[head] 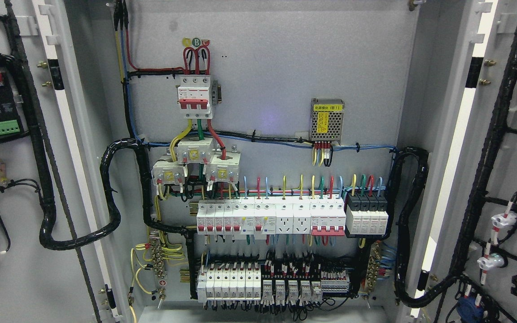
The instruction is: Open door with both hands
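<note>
The grey electrical cabinet stands with both doors swung wide. The left door point(11, 251) shows its inner face at the picture's left, with black cable looms and a green terminal block point(4, 128). The right door point(516, 170) shows its inner face at the right, carrying wired components along a black loom. Between them the back panel point(276, 67) is fully exposed. Neither of my hands nor any arm appears in the head view.
Inside, a red-and-white main breaker point(194, 96) sits upper middle, and a small metal power supply point(327, 119) to its right. Rows of white breakers point(269, 217) and relays point(267, 285) fill the lower half. Thick black conduits point(110, 197) loop at both inner sides.
</note>
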`<state>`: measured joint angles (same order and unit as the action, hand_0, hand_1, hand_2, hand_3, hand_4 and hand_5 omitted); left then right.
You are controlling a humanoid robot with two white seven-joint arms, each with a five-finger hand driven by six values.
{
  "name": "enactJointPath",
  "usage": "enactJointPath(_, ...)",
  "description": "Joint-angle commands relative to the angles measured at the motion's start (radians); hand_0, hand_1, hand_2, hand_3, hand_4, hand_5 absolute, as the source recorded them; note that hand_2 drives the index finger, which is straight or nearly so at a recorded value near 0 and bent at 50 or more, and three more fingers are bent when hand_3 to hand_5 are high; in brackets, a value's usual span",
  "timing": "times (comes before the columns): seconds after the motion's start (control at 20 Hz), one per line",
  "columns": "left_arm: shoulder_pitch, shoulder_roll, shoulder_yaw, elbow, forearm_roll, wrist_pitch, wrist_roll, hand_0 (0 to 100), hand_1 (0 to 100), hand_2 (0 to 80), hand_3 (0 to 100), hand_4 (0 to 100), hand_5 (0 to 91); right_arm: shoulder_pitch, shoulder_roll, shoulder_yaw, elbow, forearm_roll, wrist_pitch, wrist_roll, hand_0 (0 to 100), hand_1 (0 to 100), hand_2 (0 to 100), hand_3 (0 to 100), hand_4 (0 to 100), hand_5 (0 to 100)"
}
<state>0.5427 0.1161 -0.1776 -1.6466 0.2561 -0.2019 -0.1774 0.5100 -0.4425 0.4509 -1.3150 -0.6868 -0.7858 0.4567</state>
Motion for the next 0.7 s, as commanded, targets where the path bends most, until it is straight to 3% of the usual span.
enactJointPath(0.0, 0.134, 0.019, 0.033, -0.002, -0.009, 0.033, 0.004, 12, 39, 0.0, 0, 0, 0.0, 0.053, 0.047, 0.084, 0.314, 0.012, -0.021, 0.002, 12, 39, 0, 0, 0, 0)
enactJointPath(0.1, 0.167, 0.019, 0.046, 0.034, -0.027, 0.035, 0.004, 12, 39, 0.0, 0, 0, 0.0, 0.053, 0.054, 0.095, 0.408, 0.013, -0.021, 0.002, 12, 39, 0, 0, 0, 0)
enactJointPath(0.3, 0.165, 0.019, 0.075, 0.217, -0.103, 0.035, 0.004, 12, 39, 0.0, 0, 0, 0.0, 0.024, 0.11, 0.095, 0.591, 0.053, -0.015, 0.002, 12, 39, 0, 0, 0, 0)
enactJointPath(0.4, 0.154, 0.03, 0.09, 0.322, -0.127, 0.061, 0.004, 12, 39, 0.0, 0, 0, 0.0, -0.03, 0.166, 0.086, 0.731, 0.114, -0.009, 0.002, 12, 39, 0, 0, 0, 0)
enactJointPath(0.65, 0.042, 0.017, 0.092, 0.537, -0.15, 0.248, 0.006, 12, 39, 0.0, 0, 0, 0.0, -0.2, 0.347, 0.068, 1.142, 0.144, -0.003, 0.002, 12, 39, 0, 0, 0, 0)
